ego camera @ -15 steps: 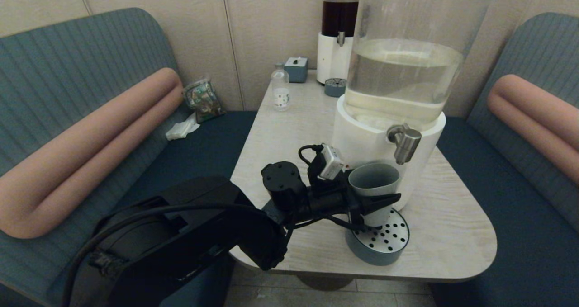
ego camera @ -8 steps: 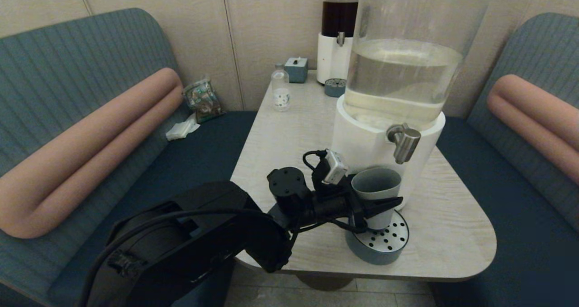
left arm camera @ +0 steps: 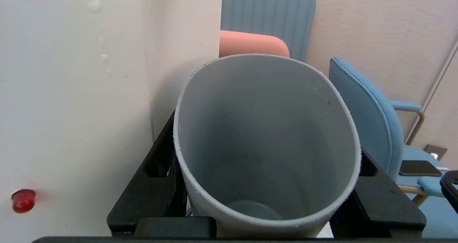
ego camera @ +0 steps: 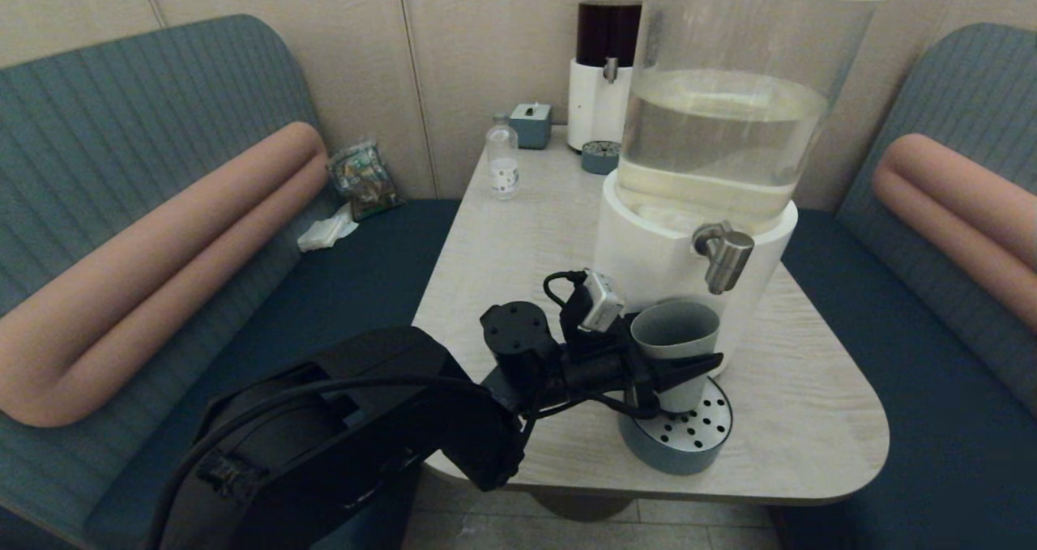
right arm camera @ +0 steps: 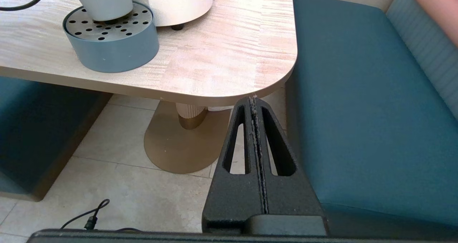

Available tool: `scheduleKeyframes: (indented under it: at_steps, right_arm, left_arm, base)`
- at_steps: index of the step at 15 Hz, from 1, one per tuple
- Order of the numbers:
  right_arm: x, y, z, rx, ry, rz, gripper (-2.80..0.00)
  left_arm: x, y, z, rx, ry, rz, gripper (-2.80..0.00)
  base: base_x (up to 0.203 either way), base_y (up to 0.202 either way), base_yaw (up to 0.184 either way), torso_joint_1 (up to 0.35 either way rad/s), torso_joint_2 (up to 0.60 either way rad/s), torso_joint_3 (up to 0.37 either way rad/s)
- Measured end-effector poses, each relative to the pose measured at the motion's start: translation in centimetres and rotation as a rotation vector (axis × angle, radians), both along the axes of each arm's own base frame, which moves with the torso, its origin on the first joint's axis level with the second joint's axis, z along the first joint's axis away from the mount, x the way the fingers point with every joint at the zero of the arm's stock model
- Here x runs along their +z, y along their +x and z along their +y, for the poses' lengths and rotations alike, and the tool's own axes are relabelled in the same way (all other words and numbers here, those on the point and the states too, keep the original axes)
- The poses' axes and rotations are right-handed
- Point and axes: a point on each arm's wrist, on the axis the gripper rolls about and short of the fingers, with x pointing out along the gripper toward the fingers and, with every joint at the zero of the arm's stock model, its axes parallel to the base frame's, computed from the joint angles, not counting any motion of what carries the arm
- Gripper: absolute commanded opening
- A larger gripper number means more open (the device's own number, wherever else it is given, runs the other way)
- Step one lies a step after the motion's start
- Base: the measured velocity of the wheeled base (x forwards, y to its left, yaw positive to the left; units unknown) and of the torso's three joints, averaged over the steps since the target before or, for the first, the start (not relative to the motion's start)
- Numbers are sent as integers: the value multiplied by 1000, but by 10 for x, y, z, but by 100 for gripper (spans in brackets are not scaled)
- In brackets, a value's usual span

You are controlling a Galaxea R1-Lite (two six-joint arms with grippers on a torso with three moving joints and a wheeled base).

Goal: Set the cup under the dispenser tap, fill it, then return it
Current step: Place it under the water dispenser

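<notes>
On the perforated round blue-grey drip tray (ego camera: 689, 445), at the table's 6 o'clock edge, the left gripper (ego camera: 676, 365) holds the small grey-green tapered plastic cup (ego camera: 675, 341) upright, its black fingers (left arm camera: 157, 185) pinching the walls from both sides. The cup sits tight against the dispenser's white base, at about 7 o'clock from the short brushed-steel tap (ego camera: 723, 256), so its mouth looks a little off the spout line. The grip likely steadies the light cup for filling. It appears empty. The right gripper (right arm camera: 258, 142) hangs low beside the table corner, fingers pressed together.
</notes>
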Motion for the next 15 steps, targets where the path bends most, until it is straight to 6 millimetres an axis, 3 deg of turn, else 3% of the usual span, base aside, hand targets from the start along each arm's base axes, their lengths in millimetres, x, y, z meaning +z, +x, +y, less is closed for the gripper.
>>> scheduleKeyframes:
  at_steps: [7,8,15]
  right_arm:
    - [0,0,0,0,0,0,-280]
    - [0,0,0,0,0,0,-280]
    - [0,0,0,0,0,0,-280]
  left_arm:
    - [0,0,0,1,1,1,-280]
    - [-1,0,0,0,2,1,0]
    - [-1,-1,-1,1,3,4,0]
  base:
    - [0,0,0,0,0,0]
    - [0,0,0,0,0,0]
    - [0,0,0,0,0,0]
